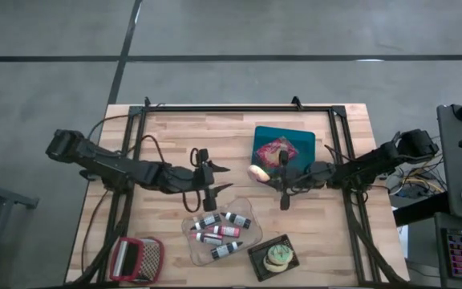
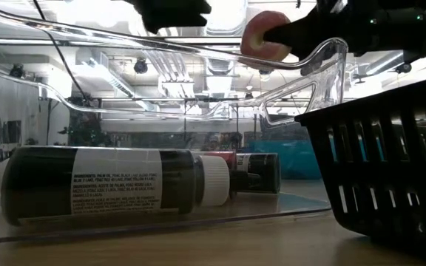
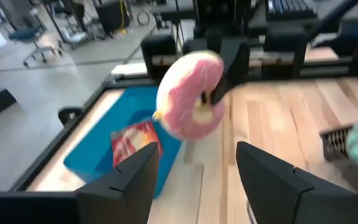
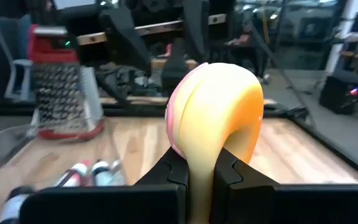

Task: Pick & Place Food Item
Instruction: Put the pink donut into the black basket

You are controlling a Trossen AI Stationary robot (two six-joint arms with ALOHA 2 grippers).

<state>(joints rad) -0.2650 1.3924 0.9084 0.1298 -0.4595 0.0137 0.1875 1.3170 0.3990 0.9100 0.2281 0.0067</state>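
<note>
A donut (image 3: 188, 93) with pink icing and a yellow underside hangs above the table's middle, just off the near left corner of a blue tray (image 1: 263, 136). My right gripper (image 1: 265, 173) reaches in from the table's right and is shut on the donut (image 4: 216, 106). My left gripper (image 1: 229, 178) stands open a short way to the donut's left, pointing at it, with nothing between its fingers (image 3: 123, 180). My right gripper pinches the donut's ring between its two fingers, one on the pink iced face up to the hole (image 3: 211, 94), the other on the yellow underside (image 4: 232, 146). The fingers come level from the table's right. The donut stands on edge, lifted clear of the table.
A red packet (image 1: 279, 149) lies on the blue tray. Near the front edge are a clear container of several bottles (image 1: 219, 229), a black basket (image 1: 277, 257) holding a green-iced item, and a red grater (image 1: 135, 258). Bare wood lies at the far left.
</note>
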